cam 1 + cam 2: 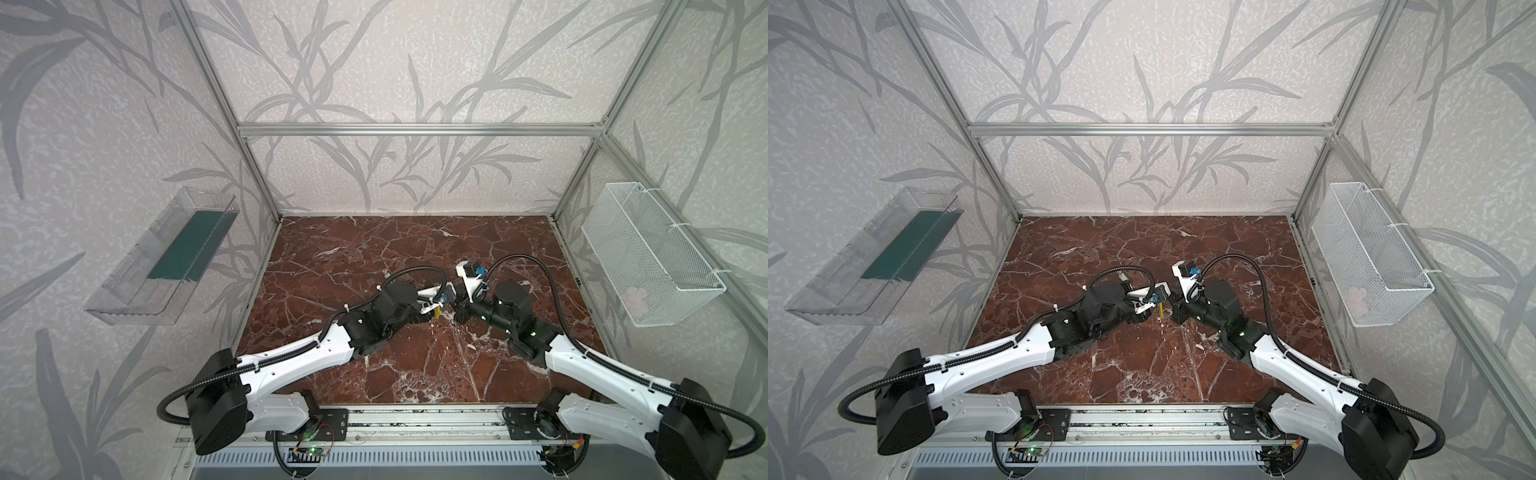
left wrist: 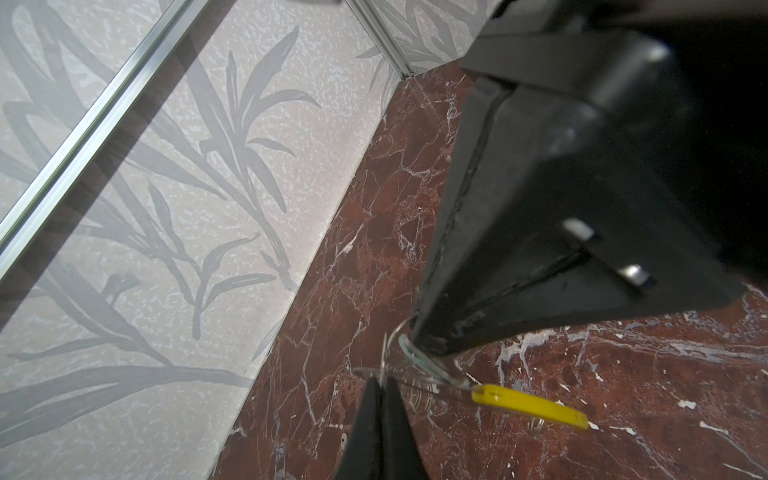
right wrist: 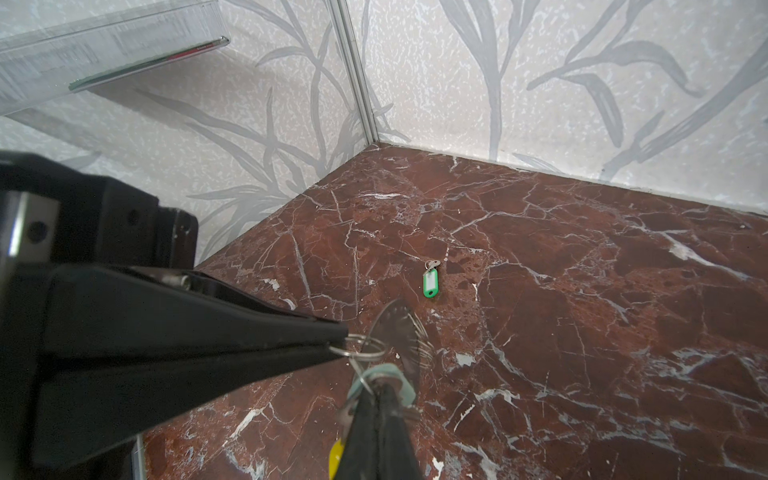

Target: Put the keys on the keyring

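Observation:
Both grippers meet tip to tip above the middle of the marble table [image 1: 415, 374]. In the left wrist view my left gripper [image 2: 381, 378] is shut on the thin metal wire of the keyring [image 2: 388, 353]. A yellow piece [image 2: 528, 405] hangs just past it and also shows in a top view [image 1: 437, 312]. In the right wrist view my right gripper [image 3: 380, 388] is shut on the pale mint head of one of the keys [image 3: 388, 372], right against the small ring [image 3: 361, 347] at the left gripper's tip [image 3: 338, 343]. A second key with a green tag [image 3: 431, 282] lies flat on the table beyond them.
A clear plastic shelf [image 1: 166, 257] hangs on the left wall and a white wire basket [image 1: 648, 253] on the right wall. Aluminium frame posts stand at the table's back corners. Both arms reach in from the front rail.

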Controlling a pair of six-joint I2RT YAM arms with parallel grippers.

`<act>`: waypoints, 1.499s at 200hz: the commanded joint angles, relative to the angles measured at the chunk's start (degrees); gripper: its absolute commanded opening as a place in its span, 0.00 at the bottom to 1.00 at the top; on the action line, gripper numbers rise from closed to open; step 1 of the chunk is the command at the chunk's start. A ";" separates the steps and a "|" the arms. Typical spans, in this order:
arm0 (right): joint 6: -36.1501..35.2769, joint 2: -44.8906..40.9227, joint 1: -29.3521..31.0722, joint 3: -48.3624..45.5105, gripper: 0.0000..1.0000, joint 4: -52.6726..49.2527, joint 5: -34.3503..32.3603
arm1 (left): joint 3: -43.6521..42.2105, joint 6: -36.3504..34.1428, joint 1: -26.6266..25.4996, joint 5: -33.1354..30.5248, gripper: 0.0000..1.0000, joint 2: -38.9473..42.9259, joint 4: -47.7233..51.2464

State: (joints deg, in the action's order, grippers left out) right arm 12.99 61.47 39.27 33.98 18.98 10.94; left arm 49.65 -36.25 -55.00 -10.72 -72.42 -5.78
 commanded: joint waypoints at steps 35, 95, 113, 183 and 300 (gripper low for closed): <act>2.10 -0.38 0.13 -1.11 0.00 0.95 -2.06 | -2.02 -1.51 -0.19 2.97 0.00 3.50 -1.74; 4.03 -1.44 -0.25 -2.73 0.00 0.26 -2.01 | -5.06 -0.90 0.07 6.49 0.00 7.01 -4.11; 4.64 -1.53 -0.45 -3.20 0.00 0.66 -1.58 | -5.77 -0.25 0.20 7.03 0.00 7.84 -4.81; 3.01 -1.03 -0.68 -3.28 0.00 1.44 3.27 | -6.46 2.66 1.44 9.27 0.00 8.52 -6.17; -10.84 13.04 -1.72 9.76 0.00 -37.52 -3.20 | -9.89 4.87 7.33 9.06 0.00 11.66 -2.34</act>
State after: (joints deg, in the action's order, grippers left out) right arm 8.86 72.82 37.87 36.95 -7.62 9.23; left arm 40.93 -32.53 -48.18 -1.41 -62.52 -8.75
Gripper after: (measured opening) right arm 0.048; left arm 0.052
